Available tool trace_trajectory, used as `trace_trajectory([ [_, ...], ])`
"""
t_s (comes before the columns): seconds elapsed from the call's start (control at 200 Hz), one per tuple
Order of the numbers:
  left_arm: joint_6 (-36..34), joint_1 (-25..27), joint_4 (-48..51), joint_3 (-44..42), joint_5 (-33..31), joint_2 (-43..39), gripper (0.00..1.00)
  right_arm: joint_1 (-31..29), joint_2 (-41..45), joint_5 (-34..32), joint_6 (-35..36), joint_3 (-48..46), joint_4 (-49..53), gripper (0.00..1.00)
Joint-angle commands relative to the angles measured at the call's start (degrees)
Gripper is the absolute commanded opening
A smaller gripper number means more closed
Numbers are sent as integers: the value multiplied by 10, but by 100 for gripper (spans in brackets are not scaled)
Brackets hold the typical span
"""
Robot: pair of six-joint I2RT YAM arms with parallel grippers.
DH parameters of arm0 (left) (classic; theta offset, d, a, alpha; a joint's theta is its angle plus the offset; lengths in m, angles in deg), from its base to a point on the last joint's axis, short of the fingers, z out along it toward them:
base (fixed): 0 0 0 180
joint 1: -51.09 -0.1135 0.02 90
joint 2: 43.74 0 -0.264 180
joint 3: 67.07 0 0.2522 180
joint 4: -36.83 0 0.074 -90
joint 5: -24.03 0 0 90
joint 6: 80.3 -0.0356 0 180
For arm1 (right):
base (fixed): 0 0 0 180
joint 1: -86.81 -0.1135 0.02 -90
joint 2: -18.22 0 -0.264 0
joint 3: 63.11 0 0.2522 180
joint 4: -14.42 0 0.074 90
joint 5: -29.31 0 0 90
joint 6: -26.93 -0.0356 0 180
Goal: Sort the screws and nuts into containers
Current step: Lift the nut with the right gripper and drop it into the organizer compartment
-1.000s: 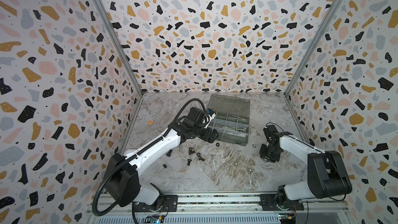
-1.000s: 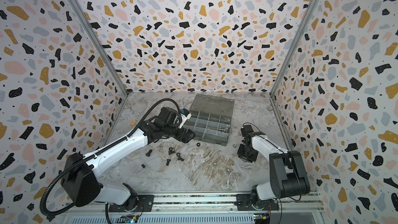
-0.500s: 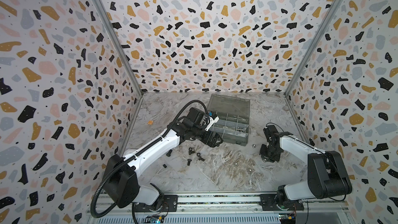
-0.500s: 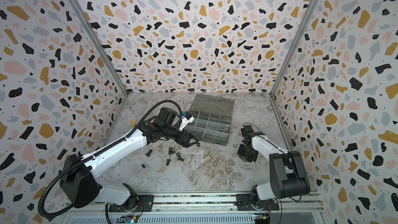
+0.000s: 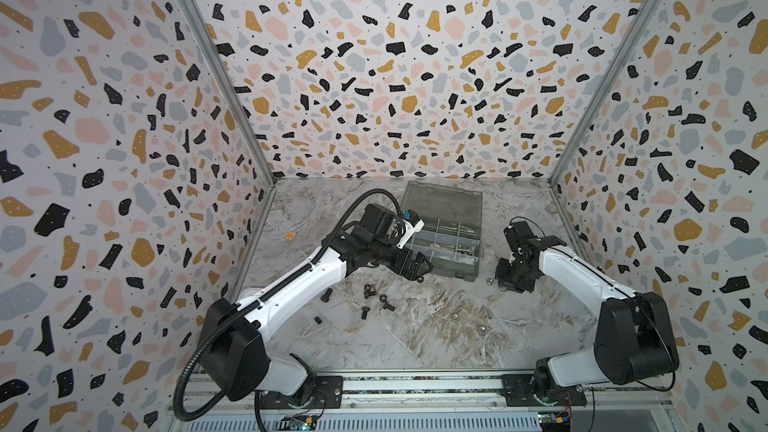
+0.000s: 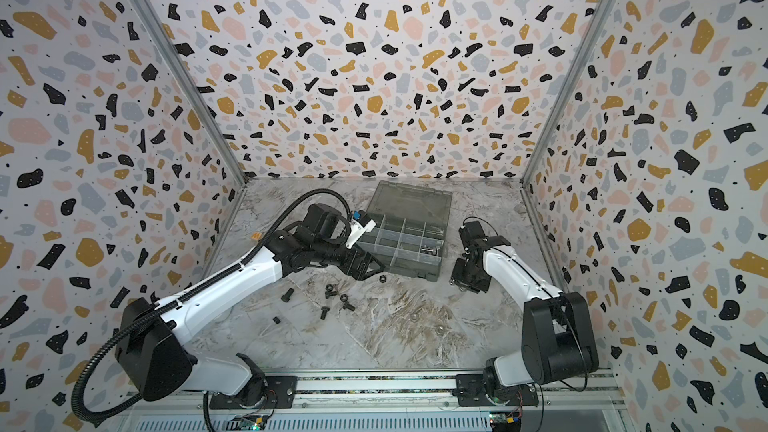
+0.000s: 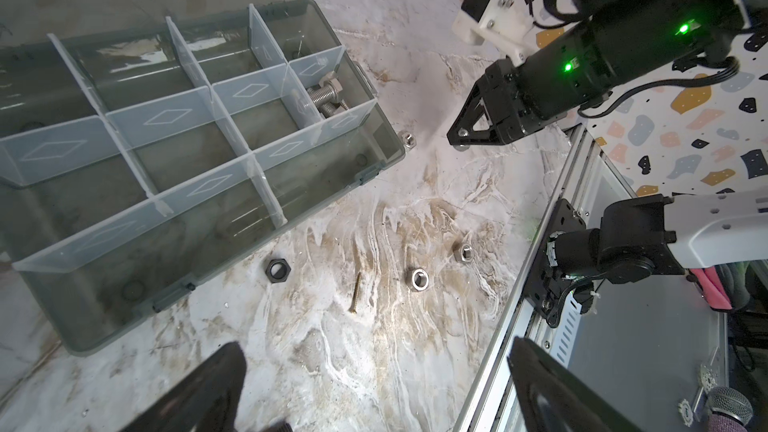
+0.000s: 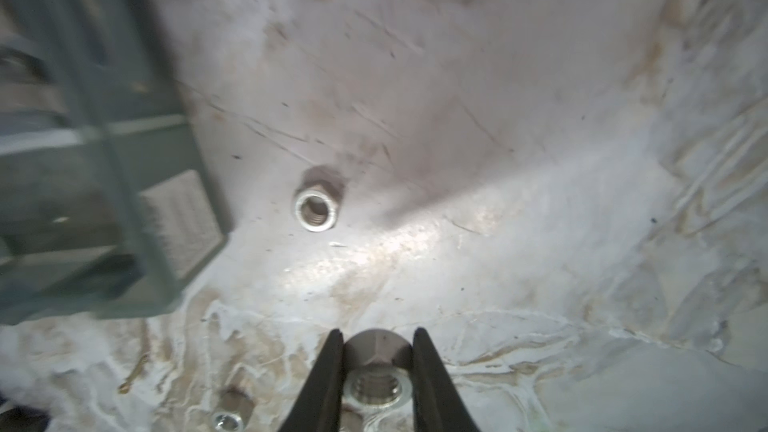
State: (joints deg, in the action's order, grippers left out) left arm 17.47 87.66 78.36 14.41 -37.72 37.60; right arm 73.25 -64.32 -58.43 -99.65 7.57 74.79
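Observation:
The smoky-grey organiser box (image 5: 451,245) (image 6: 401,243) lies open at the back, and one of its containers holds silver screws (image 7: 328,97). My left gripper (image 5: 417,265) (image 6: 370,268) hovers open just in front of the box, with nothing between its fingers (image 7: 208,388). A black nut (image 5: 420,279) (image 7: 277,271) lies close by it. My right gripper (image 5: 505,284) (image 8: 377,351) is shut on a silver nut (image 8: 376,371), low over the table right of the box. Another silver nut (image 8: 315,210) (image 5: 490,281) lies beside the box corner.
Black screws and nuts (image 5: 374,297) (image 6: 336,295) are scattered left of centre. Two silver nuts (image 7: 419,278) (image 7: 464,252) and a thin brass screw (image 7: 356,292) lie mid-table. A small orange piece (image 5: 290,236) is at the left. The metal rail (image 5: 415,384) runs along the front edge.
My left gripper has risen slightly by the box and opened a little wider. My right gripper has closed on the silver nut.

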Motion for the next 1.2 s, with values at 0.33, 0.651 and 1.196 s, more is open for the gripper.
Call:
trace_trajectory([
  [0.33, -5, -3, -8, 49, -36, 8, 100, -60, -130, 15, 17, 236, 34, 21],
  [0.651, -23, -10, 19, 76, -60, 27, 100, -94, -262, 38, 32, 375, 25, 21],
  [1.196, -23, -53, 16, 80, -49, 38, 100, -121, -382, 56, 50, 480, 39, 25],
])
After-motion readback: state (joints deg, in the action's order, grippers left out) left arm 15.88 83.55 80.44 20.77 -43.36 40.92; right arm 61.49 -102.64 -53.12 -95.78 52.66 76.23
